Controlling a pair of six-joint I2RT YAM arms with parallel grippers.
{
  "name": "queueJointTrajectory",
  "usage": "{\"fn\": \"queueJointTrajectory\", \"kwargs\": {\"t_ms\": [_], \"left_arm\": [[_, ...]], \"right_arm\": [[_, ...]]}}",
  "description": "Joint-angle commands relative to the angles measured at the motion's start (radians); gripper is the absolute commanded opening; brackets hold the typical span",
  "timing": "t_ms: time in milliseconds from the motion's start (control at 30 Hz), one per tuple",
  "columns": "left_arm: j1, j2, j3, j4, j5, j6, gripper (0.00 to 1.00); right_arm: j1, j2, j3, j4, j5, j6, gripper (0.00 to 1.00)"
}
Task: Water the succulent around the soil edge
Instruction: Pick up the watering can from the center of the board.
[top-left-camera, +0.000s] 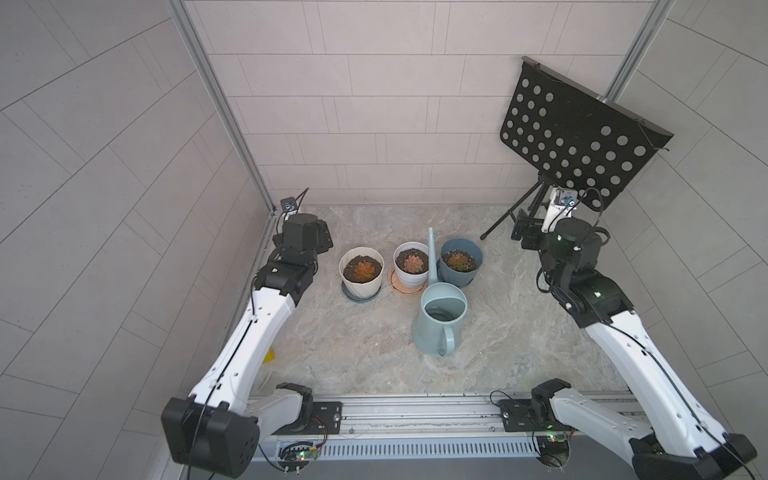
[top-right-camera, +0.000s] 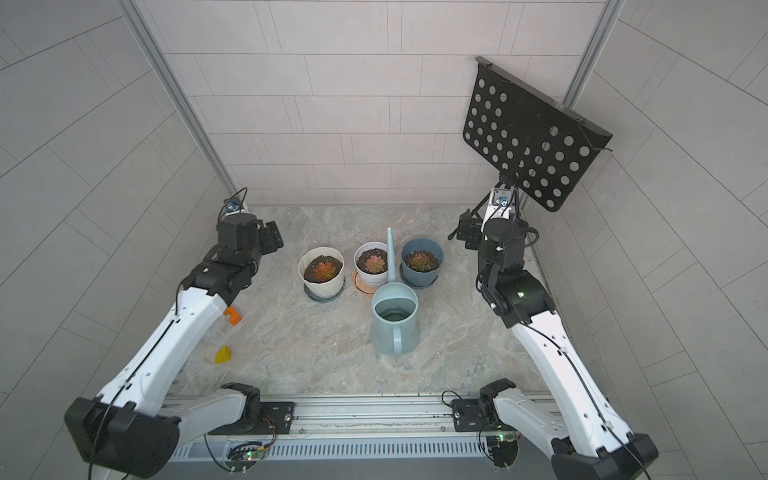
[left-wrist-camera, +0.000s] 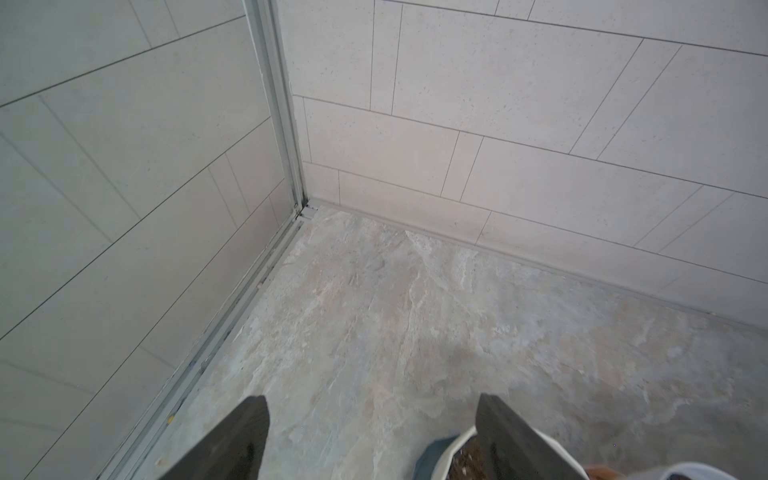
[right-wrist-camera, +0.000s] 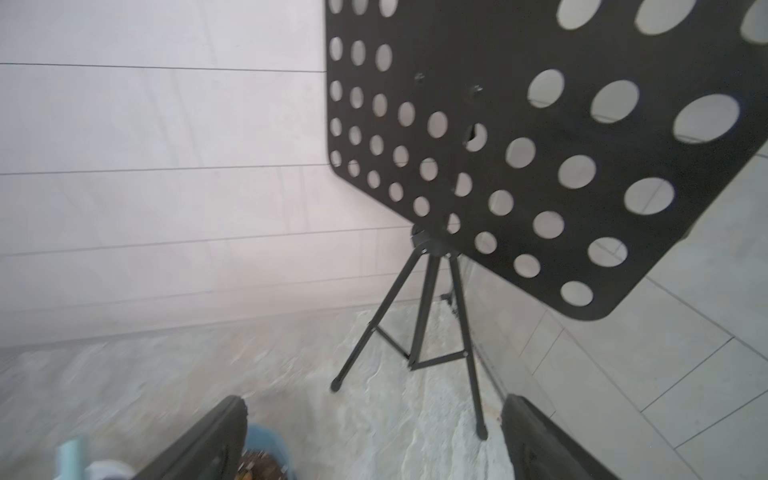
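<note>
Left pincer (left-wrist-camera: 371, 399) wide, water (top-left-camera: 442, 313) in can (top-left-camera: 427, 334)

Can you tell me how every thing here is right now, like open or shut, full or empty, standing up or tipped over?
watering can: upright, water inside, not held.
cream pot: upright, planted.
white pot: upright, planted.
blue pot: upright, planted.
music stand: standing on its legs, desk tilted.
left end effector: open, holding nothing.
right end effector: open, holding nothing.
</note>
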Motion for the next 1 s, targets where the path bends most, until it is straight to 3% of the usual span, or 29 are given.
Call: {"fn": "queueJointTrajectory", "kwargs": {"t_ms": [0, 200, 400, 500, 667, 767, 967], "left_arm": [[-0.005, -0.098, 0.030, -0.383, 0.041, -0.040, 0.84], [-0.005, -0.365, -0.080, -0.543, 0.100, -0.052, 0.87], [-0.046, -0.458, -0.100, -0.604, 0.124, -0.117, 0.88], [-0.046, -0.460, -0.103, -0.608, 0.148, -0.127, 0.89], [-0.046, -0.468, -0.108, -0.613, 0.154, -0.144, 0.90], [-0.046, -0.464, -0.108, -0.614, 0.152, -0.143, 0.90], [-0.046, -0.457, -0.114, -0.611, 0.147, -0.148, 0.91]], "right_arm": [[0.090, -0.090, 0.045, -0.445, 0.002, 0.167, 1.00], [0.354, -0.293, -0.038, -0.710, -0.079, 0.489, 1.00], [0.564, -0.368, -0.195, -0.682, -0.145, 0.672, 1.00], [0.724, -0.306, -0.221, -0.640, -0.074, 0.707, 1.00], [1.020, -0.098, -0.134, -0.671, 0.127, 0.756, 1.00], [1.110, -0.034, -0.097, -0.681, 0.181, 0.799, 1.00], [1.192, 0.029, -0.127, -0.641, 0.219, 0.917, 1.00]]}}
